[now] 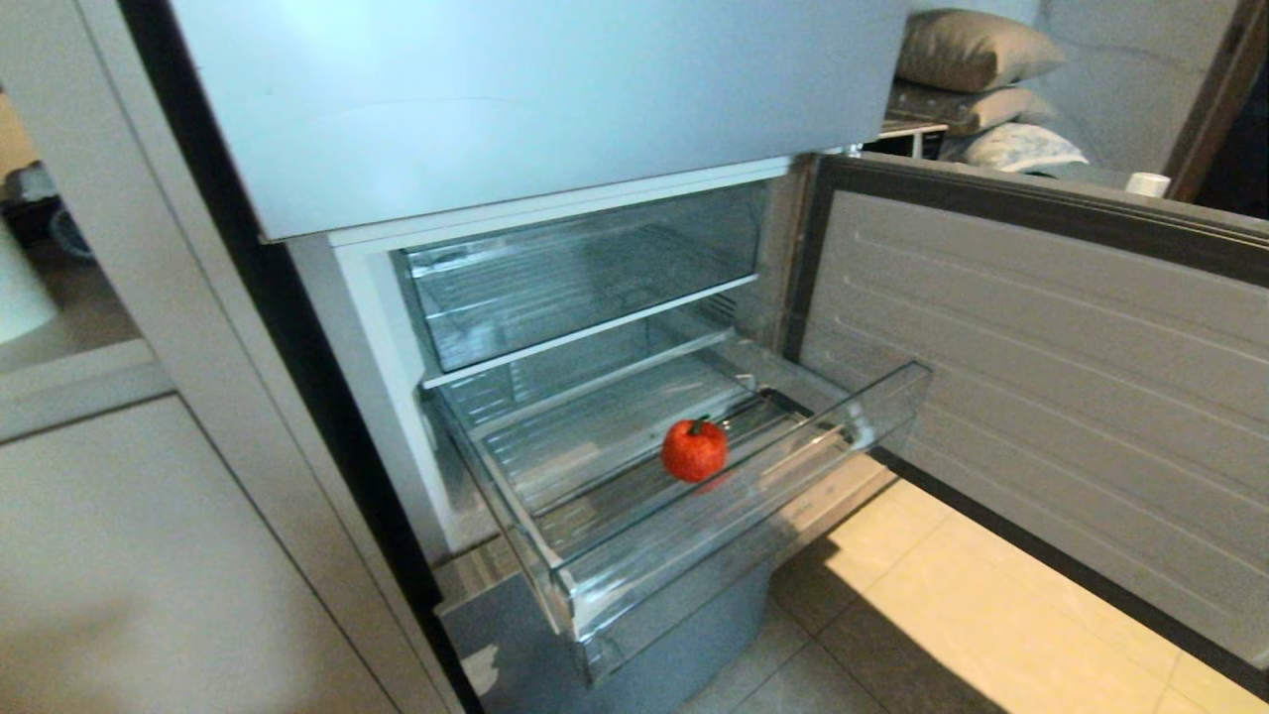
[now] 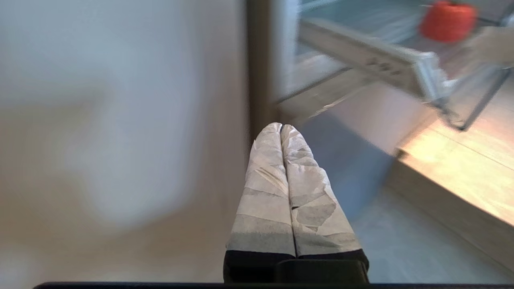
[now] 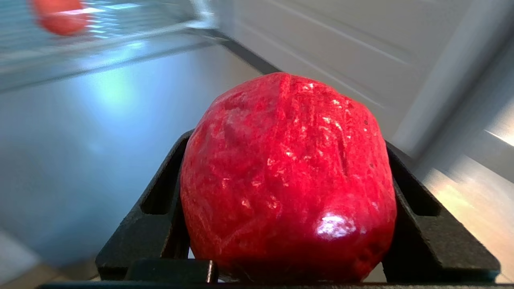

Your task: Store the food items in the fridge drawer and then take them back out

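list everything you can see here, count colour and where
orange-red fruit: 1, orange-red with green stem, lying in the pulled-out fridge drawer
red fruit: 1, deep glossy red, between the right gripper's jaws
fridge drawer: 1, clear plastic, pulled out
upper drawer: 1, clear, pushed in above it
fridge door: 1, white inner face, swung open on the right
upper door panel: 1, silver-grey, closed
pillows: 3, grey and pale, stacked in the far right background
floor tiles: pale, partly sunlit
left gripper: 1, white-wrapped fingers, shut, empty, beside the fridge
right gripper: 1, black, holding the red fruit
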You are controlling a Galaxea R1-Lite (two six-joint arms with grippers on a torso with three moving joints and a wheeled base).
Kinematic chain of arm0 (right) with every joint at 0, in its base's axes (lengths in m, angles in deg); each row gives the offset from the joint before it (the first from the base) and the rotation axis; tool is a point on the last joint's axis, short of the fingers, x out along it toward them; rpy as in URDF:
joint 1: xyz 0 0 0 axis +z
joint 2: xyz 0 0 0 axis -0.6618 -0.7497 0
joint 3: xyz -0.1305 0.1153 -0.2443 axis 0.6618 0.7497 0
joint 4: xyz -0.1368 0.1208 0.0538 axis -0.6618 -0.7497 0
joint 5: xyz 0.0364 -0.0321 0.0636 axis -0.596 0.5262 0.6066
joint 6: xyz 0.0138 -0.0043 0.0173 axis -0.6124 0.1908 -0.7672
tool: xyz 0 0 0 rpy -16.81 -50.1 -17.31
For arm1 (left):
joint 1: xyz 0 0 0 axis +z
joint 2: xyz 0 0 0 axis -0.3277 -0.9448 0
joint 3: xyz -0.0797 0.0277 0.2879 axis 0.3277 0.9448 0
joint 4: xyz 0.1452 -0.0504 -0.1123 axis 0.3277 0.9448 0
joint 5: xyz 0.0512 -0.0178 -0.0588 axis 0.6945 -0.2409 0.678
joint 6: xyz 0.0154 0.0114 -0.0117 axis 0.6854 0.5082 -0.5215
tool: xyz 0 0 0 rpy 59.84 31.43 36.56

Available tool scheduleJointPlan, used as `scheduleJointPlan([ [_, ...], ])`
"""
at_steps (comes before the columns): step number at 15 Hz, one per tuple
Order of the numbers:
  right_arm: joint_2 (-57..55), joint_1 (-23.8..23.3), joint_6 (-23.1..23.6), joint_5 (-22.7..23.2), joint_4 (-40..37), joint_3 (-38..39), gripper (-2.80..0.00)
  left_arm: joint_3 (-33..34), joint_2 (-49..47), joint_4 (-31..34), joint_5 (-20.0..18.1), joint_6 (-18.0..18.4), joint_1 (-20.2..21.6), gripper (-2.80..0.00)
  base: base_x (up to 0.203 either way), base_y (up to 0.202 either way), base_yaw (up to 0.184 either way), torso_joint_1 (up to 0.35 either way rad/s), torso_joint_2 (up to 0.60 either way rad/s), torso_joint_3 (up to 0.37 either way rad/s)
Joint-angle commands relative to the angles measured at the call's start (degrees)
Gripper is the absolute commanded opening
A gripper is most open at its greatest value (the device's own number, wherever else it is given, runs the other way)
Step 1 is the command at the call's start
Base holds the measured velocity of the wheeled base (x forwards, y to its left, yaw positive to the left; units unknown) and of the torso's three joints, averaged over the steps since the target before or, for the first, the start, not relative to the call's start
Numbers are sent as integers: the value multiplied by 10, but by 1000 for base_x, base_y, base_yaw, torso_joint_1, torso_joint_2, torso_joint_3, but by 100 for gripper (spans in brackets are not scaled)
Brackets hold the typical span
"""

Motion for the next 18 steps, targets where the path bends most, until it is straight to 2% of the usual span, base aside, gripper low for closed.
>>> scheduleJointPlan([
  [1,-1,0,0,0,0,0,-280,1,-1,0,0,0,0,-280,2,-4,176,-2,2,2],
  [6,-5,1,0,5,1,0,-280,1,-1,0,0,0,0,-280,1,-6,158,2,4,3],
  [10,-132,6,0,8,27,-23,-280,1,-1,0,0,0,0,-280,-1,-2,17,1,-1,0],
  [13,-328,14,-16,35,63,-113,-280,1,-1,0,0,0,0,-280,0,0,0,0,0,0],
  [18,-615,47,-30,84,87,-328,-280,1,-1,0,0,0,0,-280,0,0,0,0,0,0],
])
